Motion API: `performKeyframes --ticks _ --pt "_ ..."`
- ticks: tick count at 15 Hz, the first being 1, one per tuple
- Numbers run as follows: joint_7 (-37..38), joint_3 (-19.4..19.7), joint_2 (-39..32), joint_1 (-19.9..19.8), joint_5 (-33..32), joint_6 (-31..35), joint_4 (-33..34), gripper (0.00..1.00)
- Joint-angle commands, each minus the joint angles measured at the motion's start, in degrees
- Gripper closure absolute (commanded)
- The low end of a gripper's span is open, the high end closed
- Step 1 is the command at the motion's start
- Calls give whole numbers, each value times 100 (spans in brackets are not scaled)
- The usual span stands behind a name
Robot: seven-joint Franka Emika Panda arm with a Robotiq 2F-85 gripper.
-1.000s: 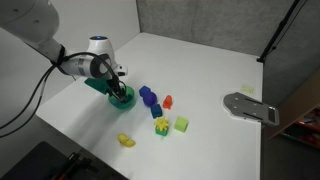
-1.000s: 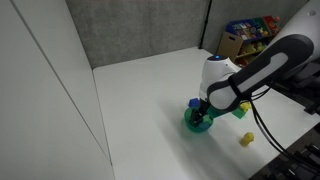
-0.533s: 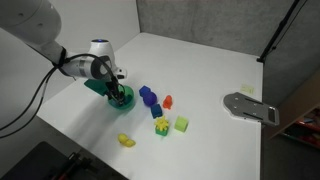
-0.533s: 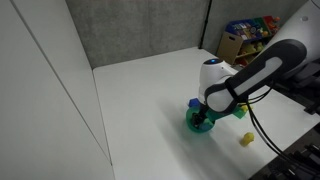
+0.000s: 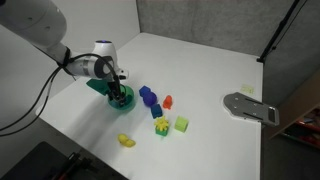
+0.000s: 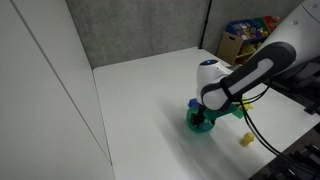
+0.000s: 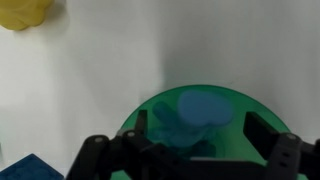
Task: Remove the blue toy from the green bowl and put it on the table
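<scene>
1. Wrist view: the gripper (image 7: pixel 195 124) hangs right over the green bowl (image 7: pixel 243 96) with its jaws spread wide, one dark finger (image 7: pixel 100 160) on each side. It isn't holding anything.
2. The blue toy (image 7: pixel 203 108) sits inside the bowl, roughly in the middle, right between the two fingers. I can't tell for sure if the pads touch it, but it looks like there's a gap on both sides.
3. The bowl stands on the white table (image 7: pixel 150 40). A dark blue piece (image 7: pixel 25 168) pokes in at the bottom-left corner, and a yellow toy (image 7: pixel 25 12) is up in the top-left, well apart from the bowl.
4. In both exterior views the arm reaches down, so the gripper covers most of the bowl and the blue toy is hidden.
5. Further out in an exterior view, just past the bowl, are an orange toy (image 5: pixel 168 101), a yellow-and-green toy (image 5: pixel 160 125) and a lime-green cube (image 5: pixel 181 124).
6. Farthest off, near the table edge, there's a flat grey metal plate (image 5: pixel 250 107).
</scene>
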State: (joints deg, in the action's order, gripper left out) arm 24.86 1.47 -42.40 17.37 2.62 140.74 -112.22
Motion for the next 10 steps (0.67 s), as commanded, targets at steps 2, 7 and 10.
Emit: performKeyframes --ticks 2,7,10 --pt "-25 -78 -151 -134 43 -347 365 29" --pt "-71 -112 -172 -164 28 -628 582 61" --pt "-89 -129 -189 -165 11 -809 719 81"
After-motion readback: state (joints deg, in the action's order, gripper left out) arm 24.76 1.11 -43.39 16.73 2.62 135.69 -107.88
